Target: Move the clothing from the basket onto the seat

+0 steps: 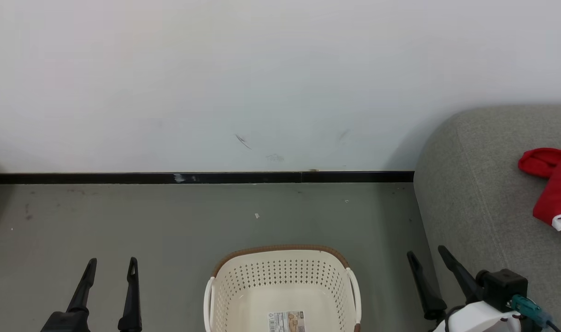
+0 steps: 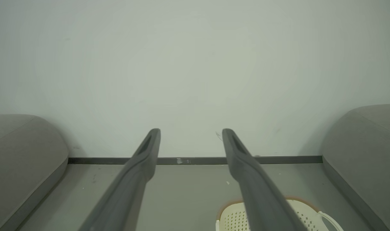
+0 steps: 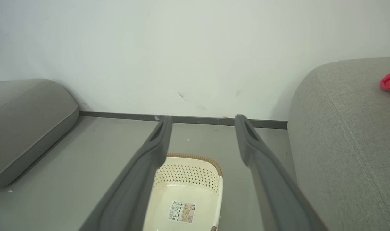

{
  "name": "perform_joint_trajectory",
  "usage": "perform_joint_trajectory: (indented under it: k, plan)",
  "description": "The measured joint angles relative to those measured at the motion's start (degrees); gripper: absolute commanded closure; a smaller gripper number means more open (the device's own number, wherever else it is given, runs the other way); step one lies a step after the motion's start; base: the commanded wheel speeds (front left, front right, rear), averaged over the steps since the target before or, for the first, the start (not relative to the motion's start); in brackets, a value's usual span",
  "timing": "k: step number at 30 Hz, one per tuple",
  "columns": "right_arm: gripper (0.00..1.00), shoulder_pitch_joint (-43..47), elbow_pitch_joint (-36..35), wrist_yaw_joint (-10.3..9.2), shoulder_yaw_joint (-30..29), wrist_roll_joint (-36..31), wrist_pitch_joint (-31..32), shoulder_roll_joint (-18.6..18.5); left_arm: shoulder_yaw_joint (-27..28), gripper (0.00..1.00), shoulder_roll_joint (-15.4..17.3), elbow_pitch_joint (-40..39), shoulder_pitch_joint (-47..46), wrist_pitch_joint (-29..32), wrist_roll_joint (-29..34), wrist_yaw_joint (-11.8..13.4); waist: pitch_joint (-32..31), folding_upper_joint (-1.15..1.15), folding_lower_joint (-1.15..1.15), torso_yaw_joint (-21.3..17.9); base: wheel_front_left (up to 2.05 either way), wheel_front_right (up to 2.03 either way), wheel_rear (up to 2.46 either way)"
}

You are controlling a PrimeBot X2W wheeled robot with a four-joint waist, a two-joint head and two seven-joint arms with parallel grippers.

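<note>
The head camera looks forward and down over the basket (image 1: 280,272), which sits close at the bottom edge. It faces the white wall (image 1: 215,83) and its dark skirting (image 1: 123,177). The left wrist camera sits lower and looks almost level along the left gripper (image 2: 191,134) at that same wall. The right wrist camera tilts further down along the right gripper (image 3: 203,122) and is nearer the basket. All three views share the wall, skirting, floor (image 1: 123,221), basket and the grey sofa (image 1: 474,184) on the right.
</note>
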Motion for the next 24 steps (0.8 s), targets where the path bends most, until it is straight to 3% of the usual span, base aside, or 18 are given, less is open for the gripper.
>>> perform_joint_trajectory:
  k: [19,20,24]
  plan:
    - [0.00,1.5,-1.9,0.00,-0.1,0.0,0.0,0.3,-1.3,0.00,0.1,0.0,0.9,0.0,-0.1,-0.5,0.4,0.00,0.00,-1.2,0.00,0.00,0.00]
    - [1.00,1.5,-2.0,0.00,0.0,0.0,0.0,0.3,-1.4,1.00,0.1,0.0,1.0,0.0,-0.1,-0.5,0.4,0.00,0.00,-1.2,0.00,0.00,0.00]
    - [1.00,2.8,0.4,-0.03,0.4,0.0,0.1,0.8,-2.3,1.00,-1.6,2.5,1.5,0.1,-0.2,-0.5,0.4,0.00,0.00,-1.2,0.00,0.00,0.00]
